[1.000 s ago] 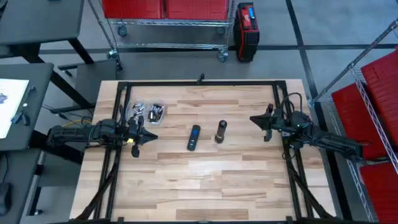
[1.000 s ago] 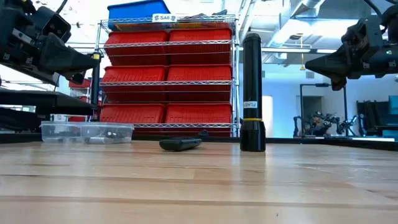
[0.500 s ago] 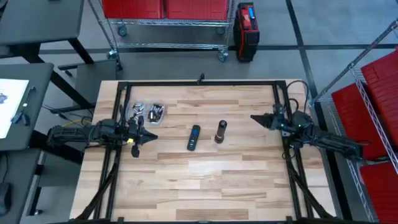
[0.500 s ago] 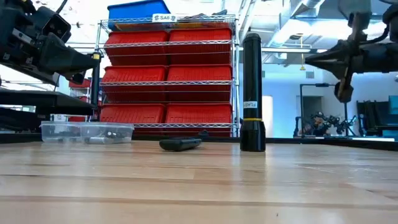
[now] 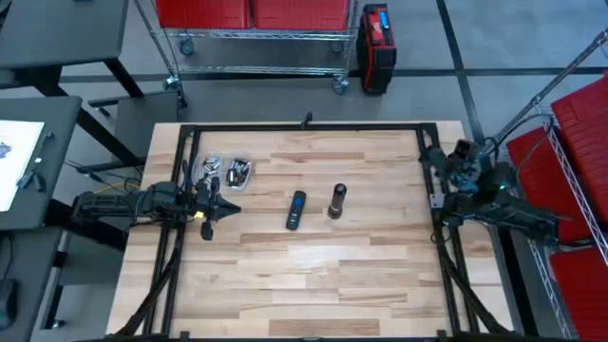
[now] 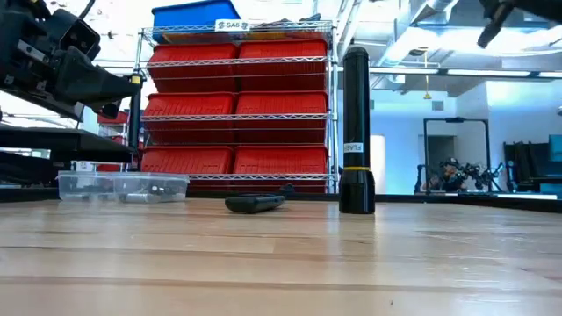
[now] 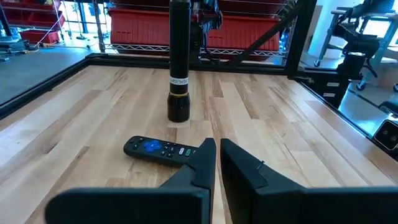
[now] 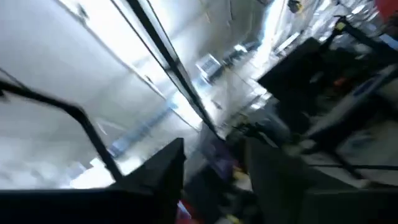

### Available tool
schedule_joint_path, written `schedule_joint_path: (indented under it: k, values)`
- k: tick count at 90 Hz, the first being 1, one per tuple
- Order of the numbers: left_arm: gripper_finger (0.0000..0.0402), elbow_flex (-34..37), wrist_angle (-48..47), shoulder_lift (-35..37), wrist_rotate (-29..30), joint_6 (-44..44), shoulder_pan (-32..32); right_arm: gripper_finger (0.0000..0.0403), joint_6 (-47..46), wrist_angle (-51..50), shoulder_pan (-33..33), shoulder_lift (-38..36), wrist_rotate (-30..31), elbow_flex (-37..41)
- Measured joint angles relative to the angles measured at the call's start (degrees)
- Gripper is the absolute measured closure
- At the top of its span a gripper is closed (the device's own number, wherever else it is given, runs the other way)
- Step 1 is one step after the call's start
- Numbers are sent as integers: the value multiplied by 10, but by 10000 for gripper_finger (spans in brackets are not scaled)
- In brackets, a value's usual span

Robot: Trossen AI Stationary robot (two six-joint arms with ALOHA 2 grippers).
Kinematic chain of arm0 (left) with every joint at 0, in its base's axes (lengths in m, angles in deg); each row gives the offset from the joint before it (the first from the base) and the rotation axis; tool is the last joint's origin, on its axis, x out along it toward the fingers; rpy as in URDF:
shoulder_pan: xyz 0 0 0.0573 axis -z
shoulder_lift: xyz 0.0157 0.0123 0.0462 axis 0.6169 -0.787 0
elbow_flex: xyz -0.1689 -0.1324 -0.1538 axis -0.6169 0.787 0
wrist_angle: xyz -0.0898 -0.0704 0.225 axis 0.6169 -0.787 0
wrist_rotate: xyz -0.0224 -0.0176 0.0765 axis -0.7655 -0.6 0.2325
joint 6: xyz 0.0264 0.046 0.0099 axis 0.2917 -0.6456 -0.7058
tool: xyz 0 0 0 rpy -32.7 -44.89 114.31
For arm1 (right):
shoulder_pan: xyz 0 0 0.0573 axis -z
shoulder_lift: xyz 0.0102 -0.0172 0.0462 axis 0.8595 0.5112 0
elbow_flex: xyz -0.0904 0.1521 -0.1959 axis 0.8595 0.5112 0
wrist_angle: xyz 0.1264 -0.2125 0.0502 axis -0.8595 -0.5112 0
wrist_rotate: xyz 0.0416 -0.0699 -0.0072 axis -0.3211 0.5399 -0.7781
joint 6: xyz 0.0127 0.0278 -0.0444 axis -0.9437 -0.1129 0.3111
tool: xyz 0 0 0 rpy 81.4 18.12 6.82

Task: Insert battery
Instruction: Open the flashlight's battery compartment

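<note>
**Two arms at the edges, flashlight and remote mid-tabletop**

High view: one wooden tabletop (image 5: 313, 256) carries one upright black flashlight (image 5: 336, 201), one dark remote (image 5: 296, 210) just beside it, and two clear trays (image 5: 226, 171) of small metal parts touching side by side near the left arm. The left pincer (image 5: 228, 209) hovers low by the trays, pointing toward the remote. The right pincer (image 5: 432, 166) sits at the tabletop's right edge, well apart from the flashlight – I cannot tell here how its fingers stand.

Low view: the flashlight (image 6: 356, 132) stands upright, the remote (image 6: 255, 204) lies flat near its base, and both trays (image 6: 123, 185) sit farther left. One arm's dark body fills the upper left corner; a dark tip of the other shows at the upper right.

Left wrist view: the left pincer (image 7: 216, 165) shows two fingers nearly together, a narrow slit between, holding nothing – the remote (image 7: 160, 150) and flashlight (image 7: 179, 62) lie ahead.

Right wrist view: the right pincer (image 8: 211, 168) shows two fingers apart and empty, aimed at blurred ceiling.
</note>
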Motion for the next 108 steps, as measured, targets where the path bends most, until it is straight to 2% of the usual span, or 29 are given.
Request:
schedule_joint_path:
  k: [15, 36, 53, 71, 82, 92, 108]
  values:
    - [397, 0, 0, 0, 0, 0, 0, 164, 157, -203, -30, 100, 4, -62]
    - [397, 0, 0, 0, 0, 0, 0, 163, 237, -297, -85, 243, 4, -63]
    - [397, 0, 0, 0, 0, 0, 0, 163, 291, -245, -114, 331, 12, -64]
    - [397, 0, 0, 0, 0, 0, 0, 163, 295, -198, -149, 415, 14, -64]
    - [397, 0, 0, 0, 0, 0, 0, 163, 306, -140, -165, 464, 42, -64]
    - [397, 0, 0, 0, 0, 0, 0, 163, 313, -105, -163, 511, 78, -64]
    - [397, 0, 0, 0, 0, 0, 0, 163, 312, -19, -155, 584, 82, -64]
